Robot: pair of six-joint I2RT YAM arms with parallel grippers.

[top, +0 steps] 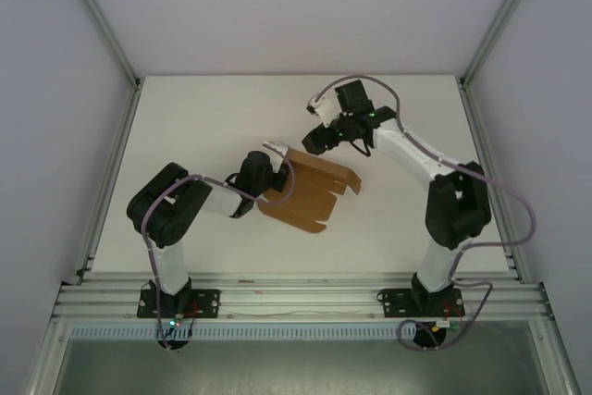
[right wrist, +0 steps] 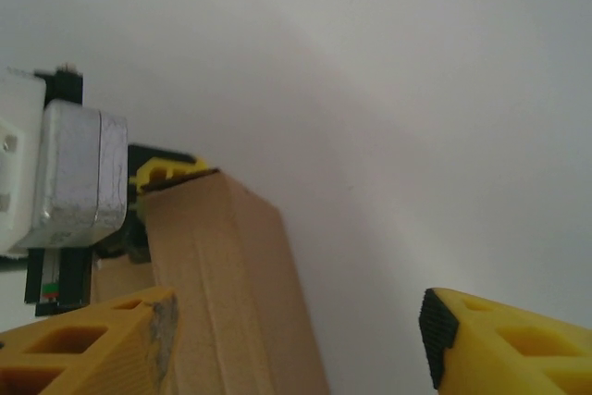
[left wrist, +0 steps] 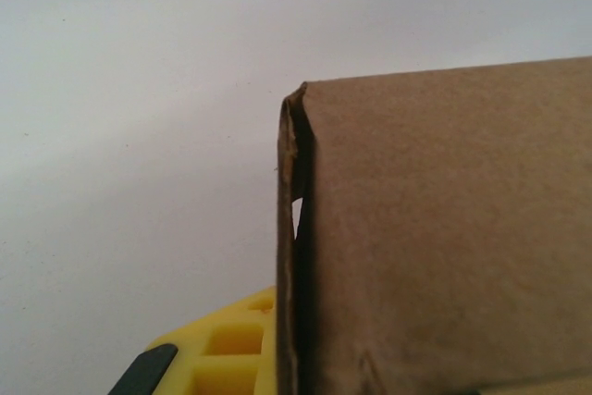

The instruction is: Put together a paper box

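Left wrist: paper box mostly hides fingers, apparently clamped

This is a robotics lab test cell. A plain white tabletop is boxed in by bare pale wall panels, which are held in silver aluminium profile posts at upper left and upper right. Along the bottom of the frame, two black-and-white robot arms are bolted to a slotted aluminium rail. Loose grey cables loop at the right.
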